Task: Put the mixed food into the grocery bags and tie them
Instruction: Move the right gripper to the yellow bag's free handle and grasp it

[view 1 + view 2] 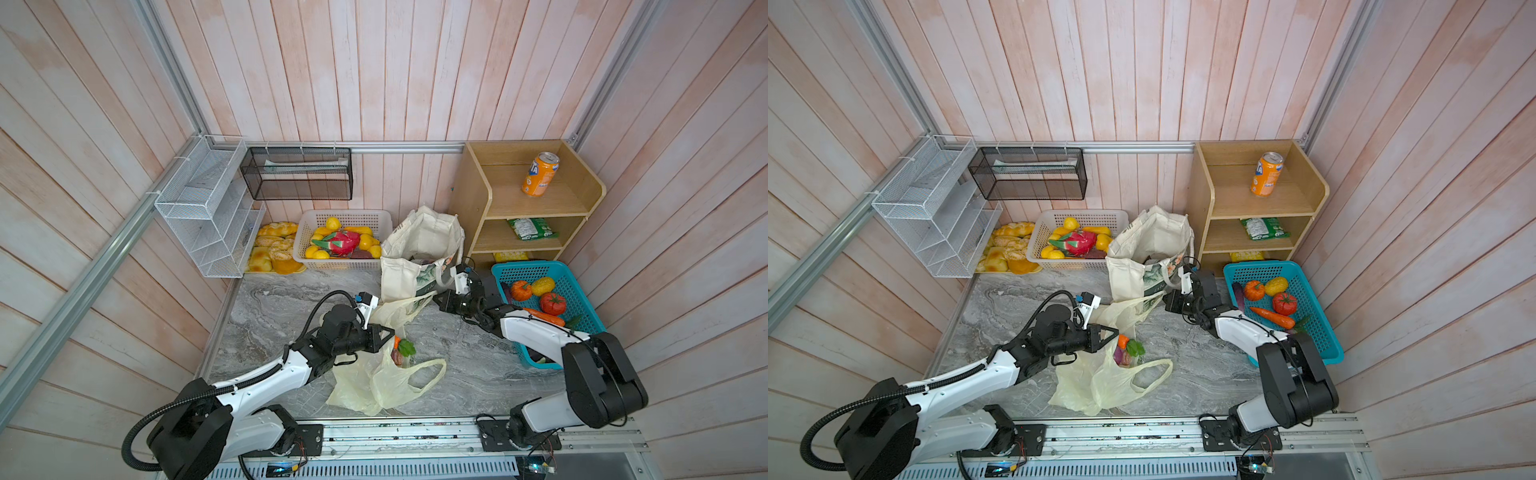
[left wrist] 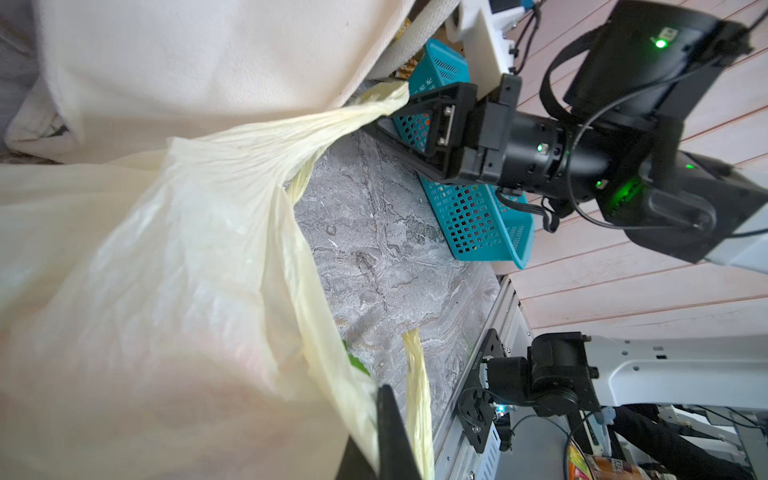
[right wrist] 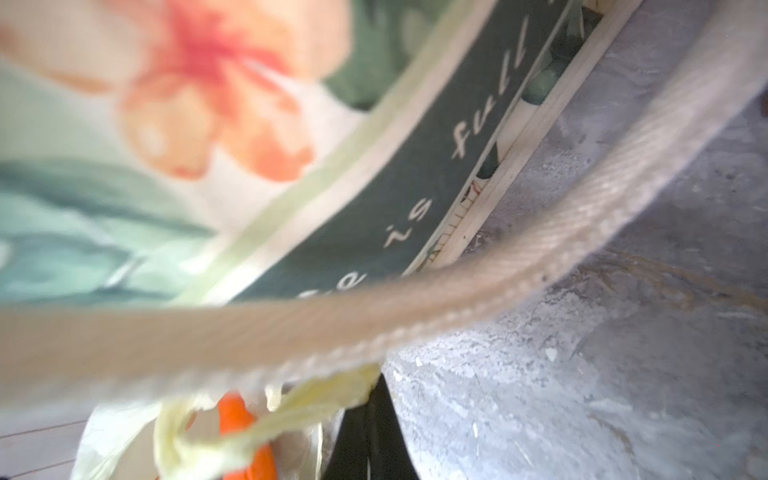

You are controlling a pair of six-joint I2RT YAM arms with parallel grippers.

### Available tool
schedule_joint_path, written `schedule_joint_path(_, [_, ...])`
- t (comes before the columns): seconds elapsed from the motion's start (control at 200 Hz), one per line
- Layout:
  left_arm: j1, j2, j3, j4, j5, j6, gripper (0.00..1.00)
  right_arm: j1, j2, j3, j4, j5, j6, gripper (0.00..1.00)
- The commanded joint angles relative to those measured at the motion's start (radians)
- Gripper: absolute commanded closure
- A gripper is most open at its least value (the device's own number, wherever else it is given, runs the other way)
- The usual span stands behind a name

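The thin pale-yellow plastic bag [image 1: 374, 386] is crinkly, translucent and faintly glossy. The cream canvas tote with leaf print [image 1: 428, 237] is matt woven cloth, its strap [image 3: 415, 328] ribbed. The grey marbled counter [image 1: 478, 365] looks like smooth stone. The teal perforated basket [image 1: 577, 291] is glossy plastic; the small shelf unit [image 1: 498, 199] is pale matt wood

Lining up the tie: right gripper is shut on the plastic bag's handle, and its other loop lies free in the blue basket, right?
No: the other loop lies free on the table, as both top views show. Right gripper is shut on the handle.
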Motion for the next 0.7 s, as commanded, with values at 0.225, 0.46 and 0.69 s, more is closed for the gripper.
schedule_joint_path(0.225, [-0.001,-0.037,-0.012,-0.015,-0.023,0.017,1.00,0.043,-0.222,-0.012,-0.066,0.069,0.037,1.00])
schedule_joint_path(0.46, [-0.001,-0.073,-0.002,-0.044,-0.048,0.035,1.00,0.065,-0.231,0.072,-0.129,0.069,0.004,1.00])
schedule_joint_path(0.69, [-0.001,-0.083,-0.012,-0.049,-0.053,0.032,1.00,0.063,-0.136,-0.002,-0.094,0.136,-0.039,0.44])
